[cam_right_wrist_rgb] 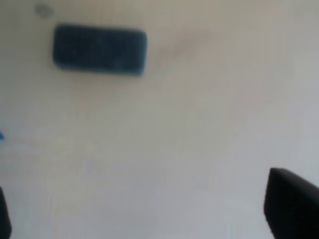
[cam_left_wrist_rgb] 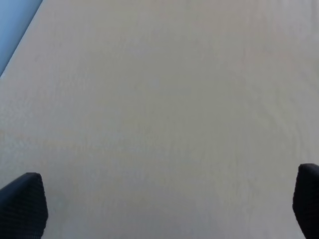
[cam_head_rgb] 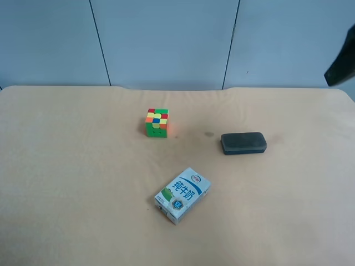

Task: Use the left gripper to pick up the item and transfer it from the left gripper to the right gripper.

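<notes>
Lying flat on the table (cam_head_rgb: 66, 183), the dark block (cam_head_rgb: 243, 143) rests beyond the milk carton (cam_head_rgb: 182, 195), both grippers (cam_right_wrist_rgb: 149, 214) (cam_left_wrist_rgb: 164, 209) spread, empty.

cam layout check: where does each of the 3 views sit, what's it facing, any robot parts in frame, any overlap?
Exterior high: mounted up, looking down on the tan table with puzzle cube, milk carton, dark item; only a black arm part at the right edge.
Right wrist: looks down at the table; item ahead, open fingertips at the frame corners.
Left wrist: bare table only; open fingertips at the corners.
Shared: exterior and right wrist both show the item.
</notes>
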`<state>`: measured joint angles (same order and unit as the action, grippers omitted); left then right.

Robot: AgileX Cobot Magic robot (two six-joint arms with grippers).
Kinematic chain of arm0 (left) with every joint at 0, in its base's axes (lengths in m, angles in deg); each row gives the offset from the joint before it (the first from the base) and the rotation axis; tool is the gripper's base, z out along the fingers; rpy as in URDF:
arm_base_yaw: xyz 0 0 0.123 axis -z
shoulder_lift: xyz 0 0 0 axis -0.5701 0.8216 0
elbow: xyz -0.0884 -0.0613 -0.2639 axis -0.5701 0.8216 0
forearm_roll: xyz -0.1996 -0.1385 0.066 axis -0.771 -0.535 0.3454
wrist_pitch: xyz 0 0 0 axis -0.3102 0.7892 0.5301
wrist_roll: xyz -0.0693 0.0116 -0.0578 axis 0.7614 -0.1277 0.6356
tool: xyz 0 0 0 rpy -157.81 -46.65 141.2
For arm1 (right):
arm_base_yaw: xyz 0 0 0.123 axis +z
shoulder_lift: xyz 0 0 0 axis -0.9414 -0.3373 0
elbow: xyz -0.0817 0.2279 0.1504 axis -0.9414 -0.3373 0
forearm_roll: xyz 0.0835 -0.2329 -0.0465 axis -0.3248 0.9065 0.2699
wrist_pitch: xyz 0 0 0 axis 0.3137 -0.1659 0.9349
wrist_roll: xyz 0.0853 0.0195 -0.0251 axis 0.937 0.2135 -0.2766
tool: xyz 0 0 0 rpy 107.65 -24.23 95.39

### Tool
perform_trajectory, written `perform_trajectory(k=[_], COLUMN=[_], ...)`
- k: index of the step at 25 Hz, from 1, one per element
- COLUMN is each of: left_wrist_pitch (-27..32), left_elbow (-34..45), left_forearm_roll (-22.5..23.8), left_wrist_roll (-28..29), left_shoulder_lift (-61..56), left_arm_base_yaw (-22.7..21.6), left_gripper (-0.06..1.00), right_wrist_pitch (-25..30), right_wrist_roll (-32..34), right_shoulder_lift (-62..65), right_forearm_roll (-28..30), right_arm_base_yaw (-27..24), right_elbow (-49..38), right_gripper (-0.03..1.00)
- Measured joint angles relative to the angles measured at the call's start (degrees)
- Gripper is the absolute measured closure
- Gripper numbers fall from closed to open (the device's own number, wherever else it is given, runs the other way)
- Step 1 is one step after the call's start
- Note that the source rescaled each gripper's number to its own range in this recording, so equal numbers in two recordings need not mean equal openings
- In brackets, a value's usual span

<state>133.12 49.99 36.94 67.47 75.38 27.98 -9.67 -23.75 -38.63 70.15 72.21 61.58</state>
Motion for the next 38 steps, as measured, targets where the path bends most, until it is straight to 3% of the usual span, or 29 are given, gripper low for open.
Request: perform_trajectory(k=[9,19,24,28,38], left_wrist_pitch=[0.00,0.00,0.00,0.00,0.00], left_elbow=[0.00,0.00,0.00,0.00,0.00], left_forearm_roll=[0.00,0.00,0.00,0.00,0.00], left_wrist_roll=[0.00,0.00,0.00,0.00,0.00], left_shoulder_lift=[0.00,0.00,0.00,0.00,0.00], left_arm_base_yaw=[0.00,0.00,0.00,0.00,0.00], left_gripper=[-0.06,-0.06,-0.06,-0.06,-0.06], right_wrist_pitch=[0.20,-3.51,-7.77,-8.20,-8.20], right_wrist_roll=[0.00,3.63,6.17,7.20,7.58], right_shoulder_lift=[22.61,47.11,56.60,62.06,62.84], right_forearm_roll=[1.92,1.92,1.92,1.92,1.92], right_arm_base_yaw=[0.00,0.00,0.00,0.00,0.00], right_elbow=[-19.33,-33.33,-35.48,-36.04,-36.04], right_gripper=[-0.03,-0.03,-0.03,-0.03,-0.03])
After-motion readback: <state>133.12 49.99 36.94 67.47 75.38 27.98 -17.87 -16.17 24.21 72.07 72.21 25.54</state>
